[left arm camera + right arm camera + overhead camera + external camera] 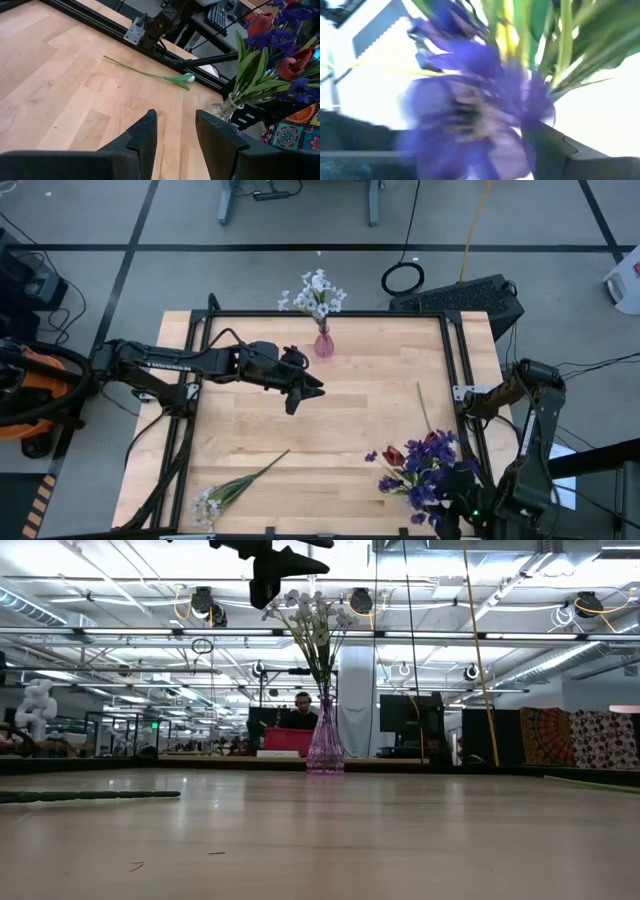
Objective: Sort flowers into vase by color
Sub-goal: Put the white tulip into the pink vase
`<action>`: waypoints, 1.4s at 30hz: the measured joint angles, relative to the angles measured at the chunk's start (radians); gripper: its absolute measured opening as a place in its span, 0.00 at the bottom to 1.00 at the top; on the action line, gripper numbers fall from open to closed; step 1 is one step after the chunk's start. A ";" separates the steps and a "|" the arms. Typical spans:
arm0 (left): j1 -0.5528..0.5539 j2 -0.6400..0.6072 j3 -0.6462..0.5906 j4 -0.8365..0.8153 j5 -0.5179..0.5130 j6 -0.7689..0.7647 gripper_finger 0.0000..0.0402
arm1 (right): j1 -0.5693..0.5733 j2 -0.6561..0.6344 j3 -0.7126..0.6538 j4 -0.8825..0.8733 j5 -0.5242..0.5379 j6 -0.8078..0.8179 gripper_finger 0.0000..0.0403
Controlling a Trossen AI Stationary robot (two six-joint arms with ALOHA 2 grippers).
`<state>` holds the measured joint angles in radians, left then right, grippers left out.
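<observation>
- We use the pink vase (324, 343) at the desk's (350, 420) far edge as reference; it holds a spray of tiny white blossoms (314, 293).
- Left hand (305, 392) hovers above the desk just in front of the pink vase, a little to its left; fingers (141, 140) apart, nothing between them.
- Right hand (447, 525) sits at the near right corner, well away from the pink vase, pushed in among purple blossoms (470, 110). Its fingers are partly apart; one finger (570, 152) shows beside the petals.
- Clear vase (223, 108) at that near right corner carries purple blossom clusters (425, 475) and dark red tulips (394, 455).
- White tulip (188, 77) lies flat on the desk, right of the pink vase, stem pointing toward the far edge.
- Another white-blossom spray (215, 498) lies flat at the near left, well apart from the pink vase.
</observation>
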<state>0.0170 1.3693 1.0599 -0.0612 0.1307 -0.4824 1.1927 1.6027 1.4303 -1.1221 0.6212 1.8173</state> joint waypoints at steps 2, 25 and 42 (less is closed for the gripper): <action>0.000 0.000 0.000 0.000 0.000 0.000 0.35 | 0.000 -0.035 0.000 0.031 -0.016 -0.027 0.40; 0.000 0.000 0.000 0.000 0.000 0.027 0.35 | 0.000 -0.471 0.001 -0.298 -0.426 0.032 0.06; 0.002 0.000 0.000 0.000 0.000 0.078 0.35 | -0.359 -0.638 -0.074 -0.449 -0.061 0.048 0.00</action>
<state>0.0193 1.3693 1.0599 -0.0610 0.1303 -0.4041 0.8333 0.9645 1.3560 -1.5707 0.5600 1.8650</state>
